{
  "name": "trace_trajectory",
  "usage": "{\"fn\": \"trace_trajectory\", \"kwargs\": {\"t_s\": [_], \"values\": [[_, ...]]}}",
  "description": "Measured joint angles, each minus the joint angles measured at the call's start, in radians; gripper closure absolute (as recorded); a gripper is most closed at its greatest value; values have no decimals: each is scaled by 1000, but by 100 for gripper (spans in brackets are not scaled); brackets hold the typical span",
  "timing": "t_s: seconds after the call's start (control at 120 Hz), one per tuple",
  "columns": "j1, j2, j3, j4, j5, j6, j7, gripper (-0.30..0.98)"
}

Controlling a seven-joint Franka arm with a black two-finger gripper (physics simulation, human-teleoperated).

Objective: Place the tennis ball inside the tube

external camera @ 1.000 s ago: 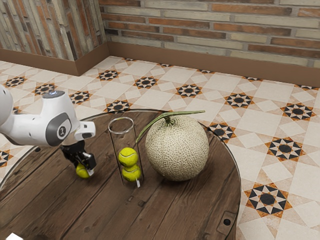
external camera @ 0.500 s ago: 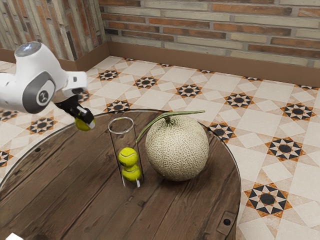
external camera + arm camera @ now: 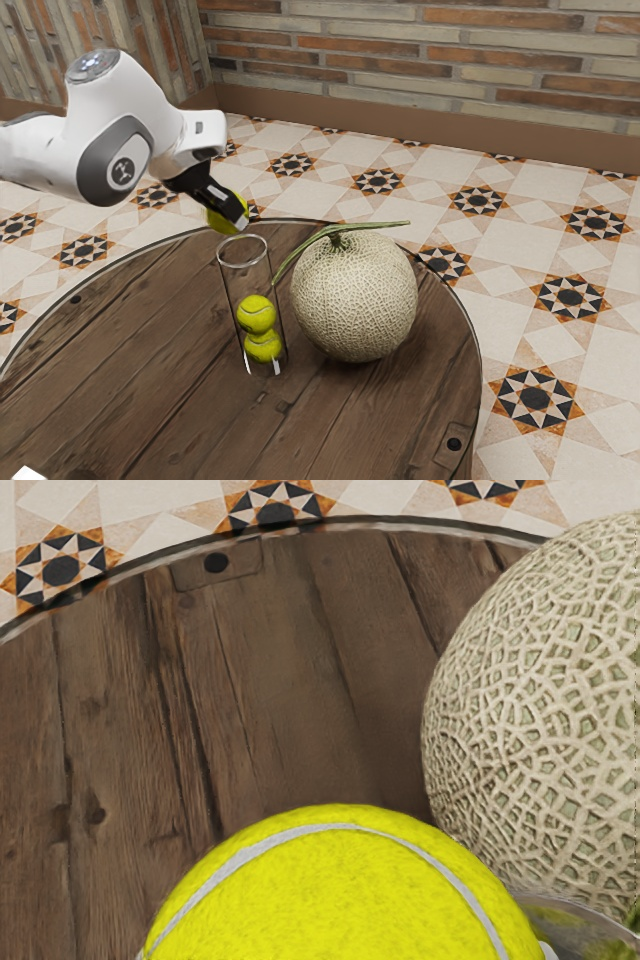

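Observation:
My gripper [image 3: 232, 213] is in the air just above the tube's rim, toward the exterior view's left, and is shut on a yellow-green tennis ball [image 3: 216, 219]. In the wrist view that held tennis ball [image 3: 345, 895] looms large at the lower edge. The clear tube [image 3: 243, 252] stands upright on the table, with two tennis balls stacked inside, an upper ball [image 3: 257, 313] and a lower ball [image 3: 263, 347]. Part of the tube's rim [image 3: 580, 925] appears beside the held ball in the wrist view.
A large netted melon [image 3: 355, 297] with a green stem [image 3: 378, 226] stands close to the tube, on the exterior view's right. The round wooden table [image 3: 150, 400] has a dark metal edge. In the wrist view the melon [image 3: 540, 720] rises beyond the tube's rim.
My gripper has lifted the ball off the table and carried it up and toward the exterior view's right, to near the tube's mouth. Tube, stacked balls and melon have stayed put.

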Motion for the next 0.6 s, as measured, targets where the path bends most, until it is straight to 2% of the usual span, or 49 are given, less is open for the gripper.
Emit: {"fn": "trace_trajectory", "kwargs": {"t_s": [0.217, 0.392, 0.6], "values": [[-14, 15, 0, 4, -8, 0, 3, 43], [-30, 19, 0, 5, -27, -4, 25, 19], [-34, 11, -3, 19, -28, -7, 51, 7]]}}
